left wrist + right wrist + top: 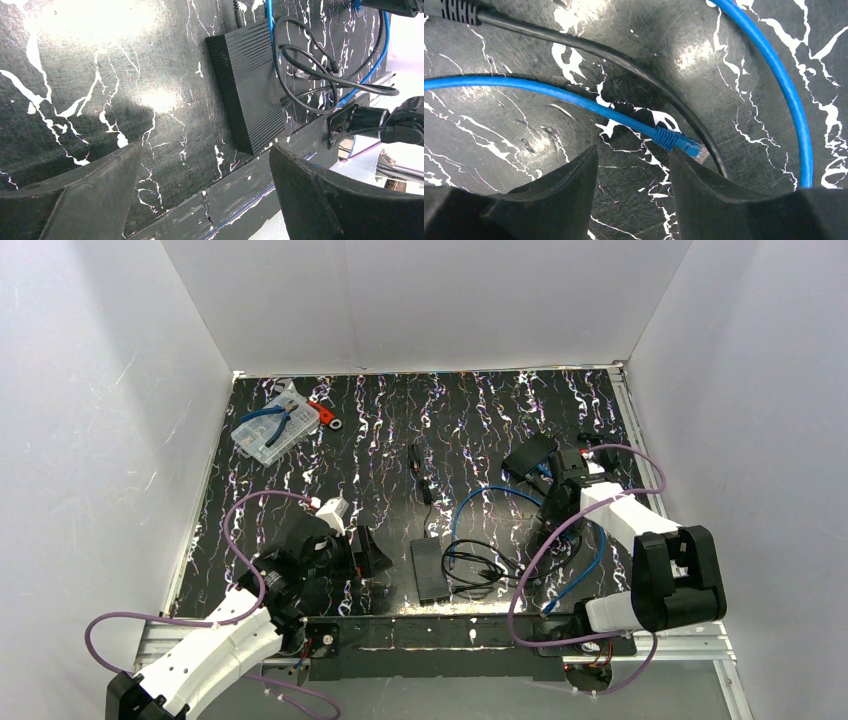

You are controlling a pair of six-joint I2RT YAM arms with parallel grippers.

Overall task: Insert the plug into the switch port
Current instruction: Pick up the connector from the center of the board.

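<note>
Right claw (pixel 634 152) hangs low over the black, white-veined tabletop (pixel 499 130) with its two dark fingers apart, clamped on nothing. Just beyond the fingertips, at about 1 o'clock from the gap between them, lies the clear plastic plug (pixel 696 150) with its blue ribbed boot, flat on the surface and pointing toward 4 o'clock; whether it touches a finger I cannot tell. Its thin blue cable (pixel 549 92) runs off toward 9 o'clock, and a thicker black rubber cable (pixel 624 60) passes just behind the plug. Seen from above, this claw sits near 3 o'clock on the table, while the flat black ribbed power adapter (pixel 432 568) lies at 6 o'clock by the near edge, well apart from the plug. Left claw (pixel 205 150) hovers at 7 o'clock, fingers spread wide and empty, the power adapter just to its right. A clear plastic parts case (pixel 268 432) rests at 10 o'clock.
</note>
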